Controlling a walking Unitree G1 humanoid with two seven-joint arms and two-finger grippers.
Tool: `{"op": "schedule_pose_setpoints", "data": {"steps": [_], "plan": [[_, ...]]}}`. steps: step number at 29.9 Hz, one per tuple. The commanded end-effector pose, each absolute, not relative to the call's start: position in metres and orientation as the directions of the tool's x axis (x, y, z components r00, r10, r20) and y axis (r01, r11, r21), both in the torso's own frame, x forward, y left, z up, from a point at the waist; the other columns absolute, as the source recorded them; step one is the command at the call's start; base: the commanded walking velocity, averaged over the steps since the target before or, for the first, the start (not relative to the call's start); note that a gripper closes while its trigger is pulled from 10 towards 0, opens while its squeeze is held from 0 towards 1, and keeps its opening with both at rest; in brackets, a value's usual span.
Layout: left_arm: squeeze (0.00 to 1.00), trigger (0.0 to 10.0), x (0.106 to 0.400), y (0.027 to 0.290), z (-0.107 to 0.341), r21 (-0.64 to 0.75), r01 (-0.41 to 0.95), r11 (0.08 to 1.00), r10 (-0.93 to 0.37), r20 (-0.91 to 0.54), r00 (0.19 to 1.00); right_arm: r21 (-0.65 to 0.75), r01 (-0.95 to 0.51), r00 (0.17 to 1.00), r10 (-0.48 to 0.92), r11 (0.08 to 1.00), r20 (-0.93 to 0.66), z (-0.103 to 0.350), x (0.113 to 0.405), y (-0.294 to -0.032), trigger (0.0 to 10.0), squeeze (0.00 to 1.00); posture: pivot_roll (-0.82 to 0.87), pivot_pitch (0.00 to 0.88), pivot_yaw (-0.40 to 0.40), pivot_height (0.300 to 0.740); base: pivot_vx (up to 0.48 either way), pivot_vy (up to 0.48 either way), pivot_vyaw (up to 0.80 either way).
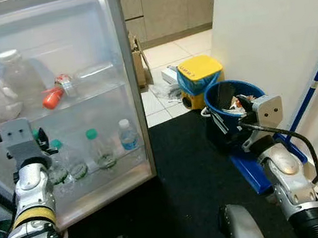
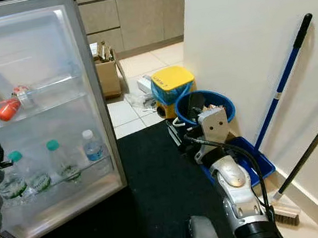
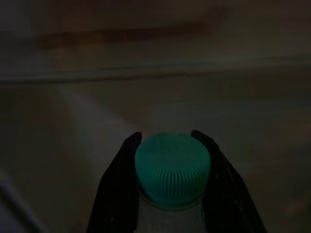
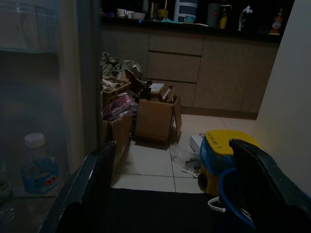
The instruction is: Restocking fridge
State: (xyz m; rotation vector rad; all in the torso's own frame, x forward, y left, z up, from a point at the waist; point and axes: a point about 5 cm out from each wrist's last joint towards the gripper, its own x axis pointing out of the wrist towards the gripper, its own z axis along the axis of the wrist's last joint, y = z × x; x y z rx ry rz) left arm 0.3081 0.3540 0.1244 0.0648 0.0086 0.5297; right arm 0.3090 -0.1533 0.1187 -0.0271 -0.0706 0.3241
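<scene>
From my head camera, the open fridge door point(image 1: 125, 88) stands before me on my left. On its lower shelf point(image 1: 104, 171), water bottles stand in a row: a white-capped bottle point(image 1: 128, 136) at the shelf's outer end, a green-capped bottle point(image 1: 100, 150) next inward, and more green caps toward the hinge end. On the upper shelf point(image 1: 85, 97) a clear bottle lies on its side beside an orange-capped item point(image 1: 53, 98). My left gripper point(image 1: 40, 148) is raised at the hinge end of the lower shelf. My right gripper point(image 2: 186, 145) hangs near a blue bucket point(image 2: 204, 104), with a yellow-lidded bin point(image 2: 170, 82) behind it and a black mat point(image 2: 158, 196) underfoot.

Along my left wrist, the view is dark; my two fingers point(image 3: 116, 184) are clamped on the neck of a bottle with a green cap point(image 3: 172, 170).

Along my right wrist, my fingers point(image 4: 92, 189) are spread wide and hold nothing; beyond them are cardboard boxes point(image 4: 155, 116) on the tiled floor.
</scene>
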Motion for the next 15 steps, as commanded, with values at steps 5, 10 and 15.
{"op": "schedule_pose_setpoints", "data": {"steps": [5, 10, 15], "plan": [[0.00, 10.0, 0.282, 0.376, 0.095, -0.186, -0.642, 0.744, 0.620, -0.167, 0.767, -0.029, -0.311, 0.948, 0.312, 0.950, 0.061, 0.119, 0.308, -0.154, 10.0, 0.00, -0.03, 0.000, -0.065, 0.436, 0.000, 0.000, 0.00], [0.00, 10.0, 0.279, 0.391, 0.112, -0.318, -0.659, 0.682, 0.663, -0.113, 0.740, -0.030, -0.309, 0.949, 0.311, 0.950, 0.060, 0.119, 0.309, -0.155, 10.0, 0.00, -0.03, 0.000, -0.066, 0.436, 0.000, 0.000, 0.00], [0.00, 10.0, 0.271, 0.410, 0.126, -0.389, -0.691, 0.610, 0.723, -0.084, 0.686, -0.031, -0.310, 0.948, 0.312, 0.950, 0.061, 0.120, 0.309, -0.155, 10.0, 0.00, -0.03, 0.000, -0.068, 0.436, 0.000, 0.000, 0.00]]}}
